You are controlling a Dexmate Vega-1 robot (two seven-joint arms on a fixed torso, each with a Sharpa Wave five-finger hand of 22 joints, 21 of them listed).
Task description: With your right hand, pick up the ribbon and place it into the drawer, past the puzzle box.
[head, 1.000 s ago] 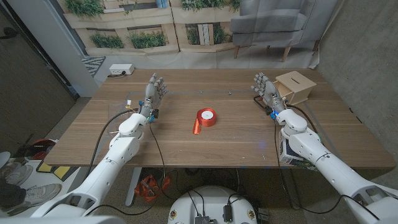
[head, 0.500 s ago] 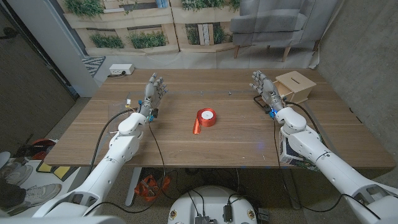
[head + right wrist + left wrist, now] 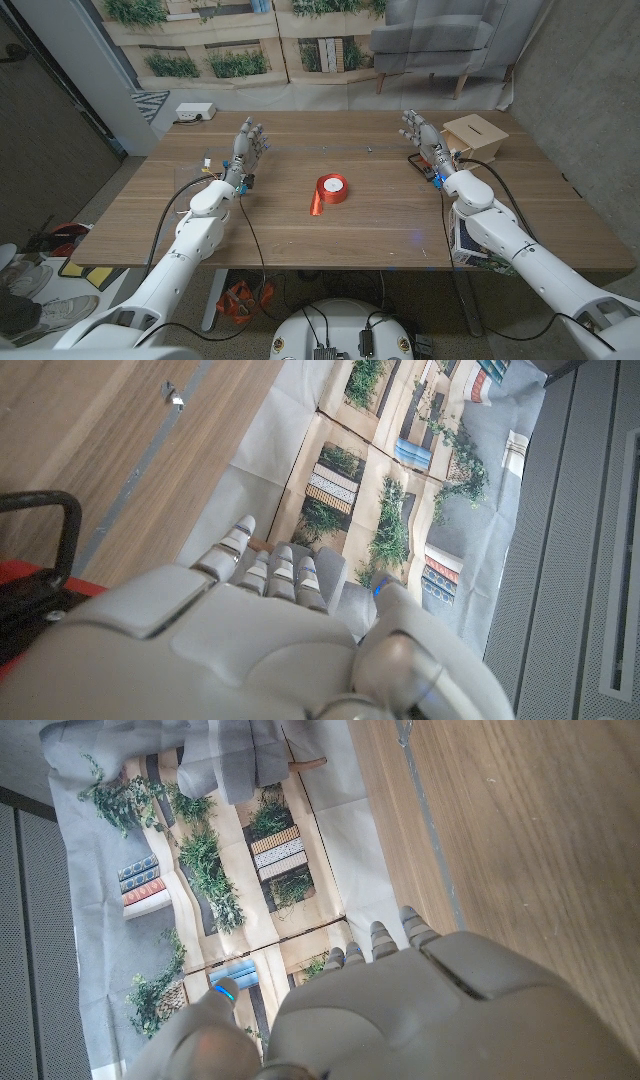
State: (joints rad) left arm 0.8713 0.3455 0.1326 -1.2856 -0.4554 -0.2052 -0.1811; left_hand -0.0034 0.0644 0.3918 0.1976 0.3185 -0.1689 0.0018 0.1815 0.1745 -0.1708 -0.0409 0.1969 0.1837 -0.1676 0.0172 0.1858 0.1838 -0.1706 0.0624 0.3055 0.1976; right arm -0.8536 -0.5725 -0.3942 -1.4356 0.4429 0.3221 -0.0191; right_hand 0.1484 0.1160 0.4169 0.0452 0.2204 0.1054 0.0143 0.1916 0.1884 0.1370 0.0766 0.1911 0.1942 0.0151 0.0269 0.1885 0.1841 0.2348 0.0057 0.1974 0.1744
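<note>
Wooden tabletop (image 3: 380,225), my station. Item: red ribbon (image 3: 330,190) spool with a loose tail, lying near the middle, untouched, well apart from both arms. Item: wooden box (image 3: 476,140) with a slot on top, at the far right corner. My right robot hand (image 3: 424,138) stands just beside that box, fingers spread, holding nothing. My left robot hand (image 3: 247,147) stands on the left side, fingers apart, likewise empty.

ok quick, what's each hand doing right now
Left hand: open, holding nothing.
Right hand: open, holding nothing; the ribbon lies apart on the table.
</note>
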